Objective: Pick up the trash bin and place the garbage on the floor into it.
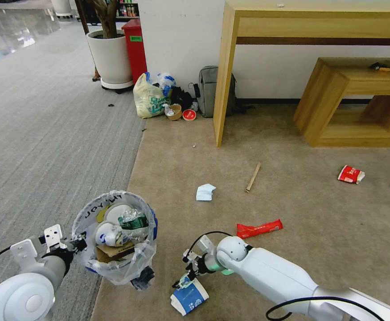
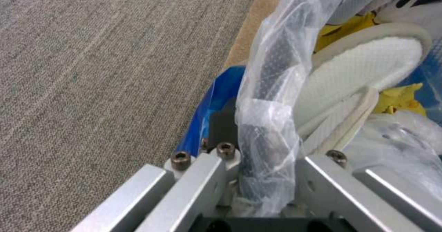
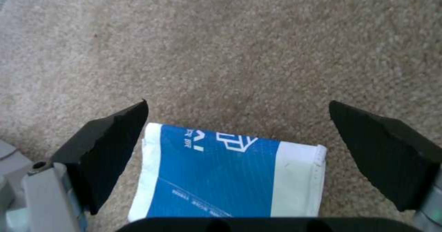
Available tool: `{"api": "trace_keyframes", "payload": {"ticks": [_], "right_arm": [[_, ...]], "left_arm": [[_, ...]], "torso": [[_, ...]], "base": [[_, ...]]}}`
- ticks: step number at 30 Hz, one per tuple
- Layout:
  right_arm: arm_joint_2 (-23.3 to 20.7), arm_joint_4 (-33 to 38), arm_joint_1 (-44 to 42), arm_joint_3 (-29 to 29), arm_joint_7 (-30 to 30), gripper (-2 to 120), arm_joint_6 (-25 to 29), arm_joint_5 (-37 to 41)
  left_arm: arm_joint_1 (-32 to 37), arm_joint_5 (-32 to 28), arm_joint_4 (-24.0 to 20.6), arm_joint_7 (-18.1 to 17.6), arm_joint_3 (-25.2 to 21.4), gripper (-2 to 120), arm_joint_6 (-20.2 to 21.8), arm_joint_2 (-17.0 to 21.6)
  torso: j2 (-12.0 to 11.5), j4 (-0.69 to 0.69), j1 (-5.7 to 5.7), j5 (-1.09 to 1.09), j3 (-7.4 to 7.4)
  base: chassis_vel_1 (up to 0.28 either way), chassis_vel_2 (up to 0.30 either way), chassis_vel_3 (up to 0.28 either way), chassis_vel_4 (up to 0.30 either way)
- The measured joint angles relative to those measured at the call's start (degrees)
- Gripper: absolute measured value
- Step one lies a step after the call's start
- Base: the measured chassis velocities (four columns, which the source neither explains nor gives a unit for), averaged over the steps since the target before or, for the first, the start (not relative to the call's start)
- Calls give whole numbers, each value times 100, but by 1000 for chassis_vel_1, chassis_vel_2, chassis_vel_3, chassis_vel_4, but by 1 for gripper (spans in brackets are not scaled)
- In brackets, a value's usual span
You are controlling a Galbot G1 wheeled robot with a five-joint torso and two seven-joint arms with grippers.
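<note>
Blue-white paper cup lies flat between right gripper's spread fingers.

We appear to be in an office or commercial interior staged partly as a living space. A broad grey ribbed carpet runs far back, as in a corridor, and meets a beige short-pile carpet. Against the white wall stands a tall light-wood table, with a low wooden shelf unit underneath it. Left of the table we see a grey backpack, a red box and a large potted plant.
</note>
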Motion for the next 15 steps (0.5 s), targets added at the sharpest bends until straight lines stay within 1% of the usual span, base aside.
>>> {"api": "trace_keyframes", "payload": {"ticks": [13, 14, 15], "right_arm": [[121, -246, -31, 67, 10, 100, 48, -102], [136, -269, -37, 81, 5, 97, 62, -107], [136, -269, -37, 81, 5, 97, 62, -107]], "left_arm": [[-1, -1, -37, -84, 54, 0, 0, -16], [-1, -4, -41, -89, 54, 0, 0, -12], [-1, -4, -41, -89, 54, 0, 0, -12]], "torso": [[0, -1, 0, 0, 0], [0, -1, 0, 0, 0], [0, -1, 0, 0, 0]], "base": [[0, 0, 0, 0], [0, 0, 0, 0], [0, 0, 0, 0]]}}
